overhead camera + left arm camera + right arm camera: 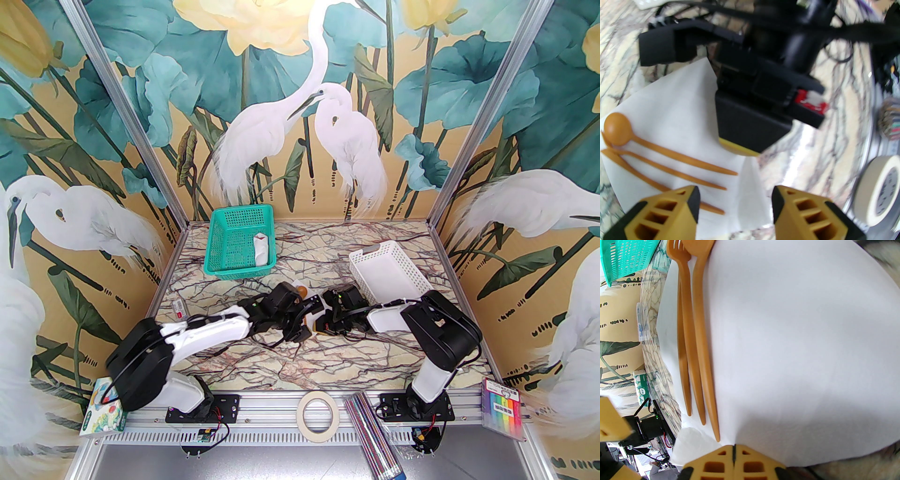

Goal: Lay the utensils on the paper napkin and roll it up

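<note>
At mid-bench [328, 370] the utensils [693, 338] lie side by side along the left edge of the paper napkin [787, 333]. The left hand [736, 199] hangs parted and empty over their handles; the right hand [734, 451], fingers shut, presses the napkin's near edge. Best tuck that left edge snugly over the utensils before rolling rightward.

The right wrist view's top edge cuts off the spoon's [703, 333] bowl and the fork's [684, 310] tines, and the fork overlaps the knife [682, 366]. The left wrist view is blurred. On the napkin [677, 105] there, a finger [670, 211] of the left gripper [734, 204] hides part of the nearest utensil. From above, black wrists [281, 304] cover most of the napkin.
</note>
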Available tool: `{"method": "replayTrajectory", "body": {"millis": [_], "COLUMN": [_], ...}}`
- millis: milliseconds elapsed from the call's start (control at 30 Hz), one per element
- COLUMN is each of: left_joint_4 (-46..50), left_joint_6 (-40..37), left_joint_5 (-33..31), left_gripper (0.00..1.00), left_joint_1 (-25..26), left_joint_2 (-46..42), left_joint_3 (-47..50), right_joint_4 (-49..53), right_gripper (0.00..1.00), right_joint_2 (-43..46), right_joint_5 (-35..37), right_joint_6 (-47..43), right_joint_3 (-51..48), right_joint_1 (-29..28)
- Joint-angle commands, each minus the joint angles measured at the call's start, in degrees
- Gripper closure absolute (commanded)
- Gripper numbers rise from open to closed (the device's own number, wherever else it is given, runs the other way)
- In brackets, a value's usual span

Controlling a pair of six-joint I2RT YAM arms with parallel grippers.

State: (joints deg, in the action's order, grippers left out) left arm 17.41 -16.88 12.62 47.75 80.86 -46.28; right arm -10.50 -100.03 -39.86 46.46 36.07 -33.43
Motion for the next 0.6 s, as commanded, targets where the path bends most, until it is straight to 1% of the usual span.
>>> {"method": "replayTrajectory", "body": {"millis": [0, 67, 167, 267, 300, 400, 467, 567], "left_joint_4": [-4.1, -5.2, -3.7, -2.0, -1.9, -3.5, -4.0, -4.7], "left_joint_6": [10.9, 18.2, 29.1, 37.2, 39.0, 43.3, 44.8, 46.1], "left_joint_5": [2.3, 3.2, 4.3, 6.9, 7.7, 10.1, 10.4, 9.6], "left_gripper": [0.44, 0.46, 0.49, 0.54, 0.55, 0.63, 0.68, 0.71], "left_joint_1": [0.2, 0.3, 0.2, 0.3, 0.2, 0.3, 0.3, 0.2], "left_joint_2": [-4.5, -5.9, -5.8, -4.1, -3.7, -3.1, -3.7, -6.0], "left_joint_3": [3.1, 4.4, 4.8, 5.3, 5.7, 7.9, 9.1, 10.8], "right_joint_4": [2.9, 3.0, 3.1, 3.4, 3.5, 3.9, 4.1, 4.0], "right_gripper": [1.0, 1.0, 1.0, 1.0, 1.0, 1.0, 1.0, 1.0], "right_joint_2": [0.0, -0.1, 0.1, 0.4, 0.5, 0.7, 0.8, 0.9], "right_joint_5": [3.3, 3.3, 3.4, 3.7, 3.8, 4.0, 4.1, 4.1], "right_joint_6": [-1.0, -0.9, -1.0, -1.1, -1.2, -1.4, -1.6, -1.6], "right_joint_3": [0.2, 0.2, 0.2, 0.2, 0.2, 0.2, 0.1, 0.1], "right_joint_1": [-0.3, -0.3, -0.3, -0.3, -0.3, -0.3, -0.3, -0.3]}}
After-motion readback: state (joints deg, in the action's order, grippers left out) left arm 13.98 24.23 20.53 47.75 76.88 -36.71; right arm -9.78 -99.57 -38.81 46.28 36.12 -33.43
